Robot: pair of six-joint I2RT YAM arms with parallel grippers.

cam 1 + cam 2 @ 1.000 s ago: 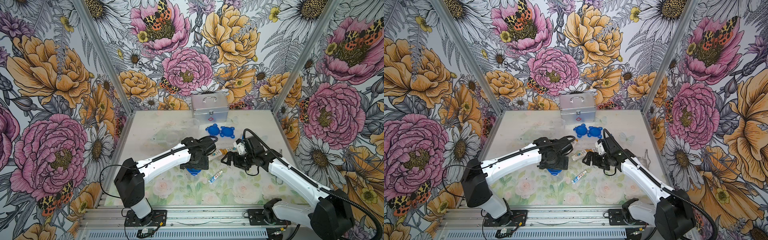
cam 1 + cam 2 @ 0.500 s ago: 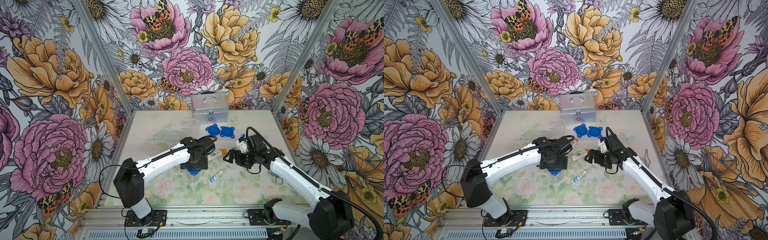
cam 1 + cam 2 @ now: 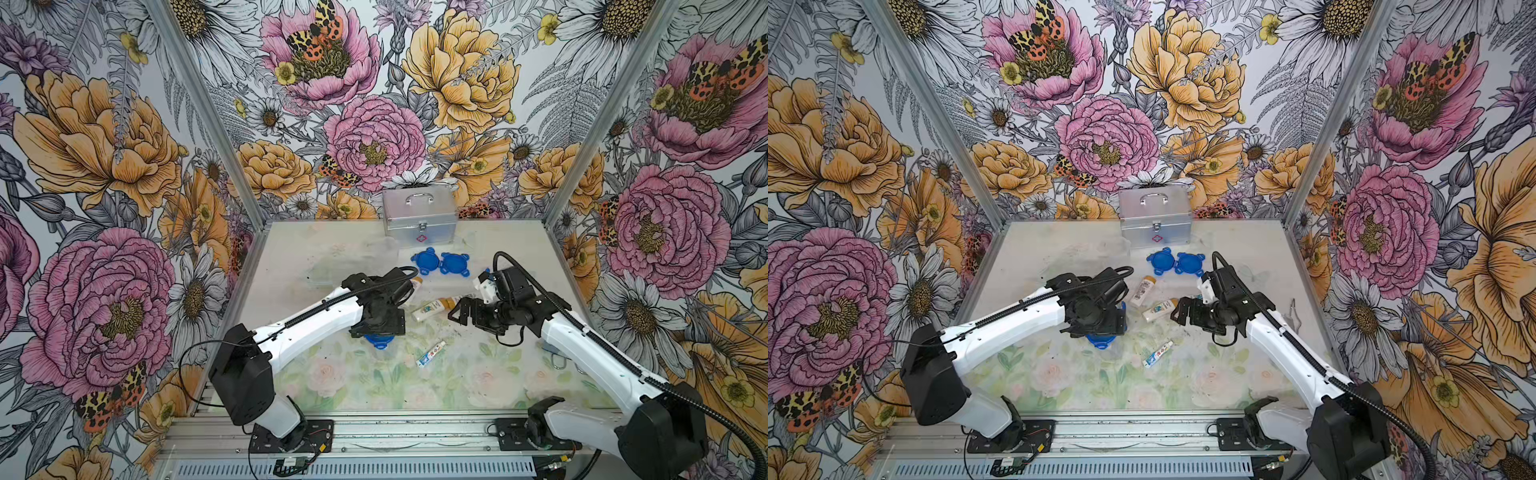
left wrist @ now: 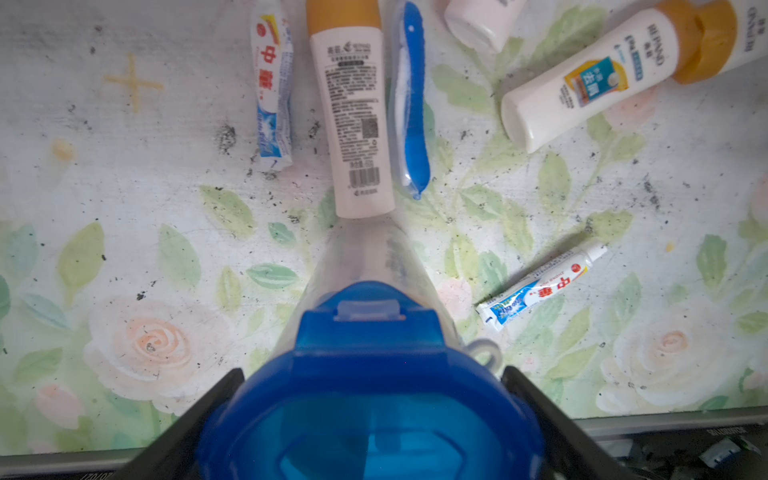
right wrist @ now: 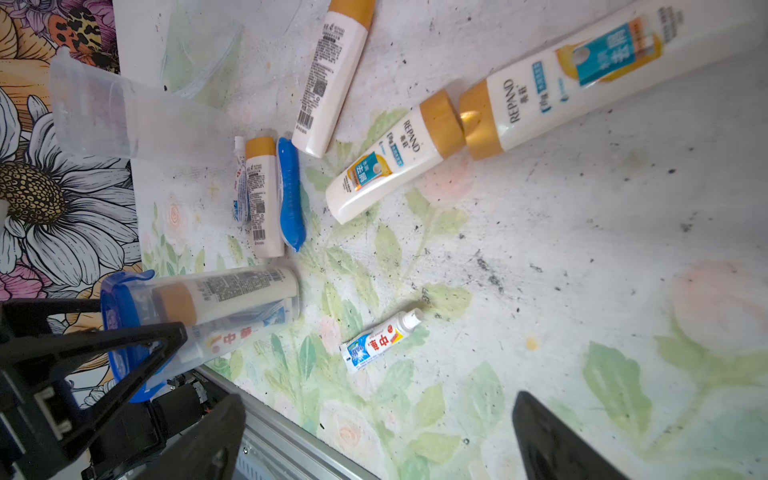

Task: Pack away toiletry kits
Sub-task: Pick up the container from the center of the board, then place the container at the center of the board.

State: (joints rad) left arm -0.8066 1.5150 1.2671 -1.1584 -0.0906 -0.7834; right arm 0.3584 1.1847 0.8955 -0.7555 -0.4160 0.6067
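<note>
left pincer clasps, jaws wide, the blue lid of a filled clear cup, tilted over the worktop; right pincer gapes empty near two bottles lying cap to cap; a loose tube lies beside.

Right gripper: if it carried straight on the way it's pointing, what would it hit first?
Likely the lone tube, lying on the table midway ahead of the right gripper; depth is unclear, so this is only a guess.

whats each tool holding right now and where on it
The left tool grips the clear cup across its blue lid end. The right tool is open and holds nothing.
</note>
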